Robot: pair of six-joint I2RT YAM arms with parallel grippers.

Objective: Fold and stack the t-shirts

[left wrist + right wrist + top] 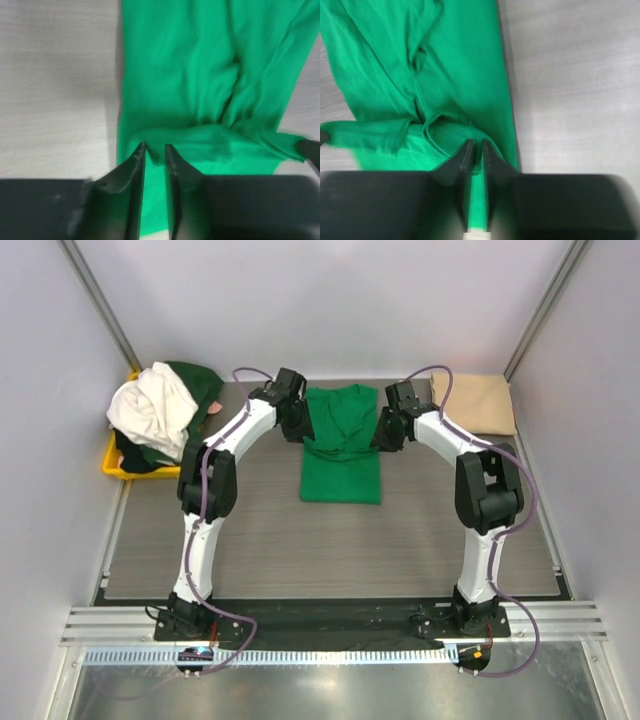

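Bright green t-shirt point(340, 450) lies mid-tabletop point(250, 550), sleeves folded in, not yet folded lengthwise. Tan t-shirt point(473, 403) sits folded at far right; white t-shirt point(150, 410) and dark green t-shirts point(203, 382) wait heaped on the yellow tray point(112, 458). Left pincer point(154, 146) stands slightly parted midway along the shirt's left side; right pincer point(476, 142) nearly closed, grip unclear.

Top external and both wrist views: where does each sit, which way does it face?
Top external: above, behind the bases, looking down; both arms, left hand and right hand beside the bright green t-shirt.
Left wrist: on the arm, facing down; own fingers over the shirt.
Right wrist: likewise, own fingers.
Shared: the shirt.
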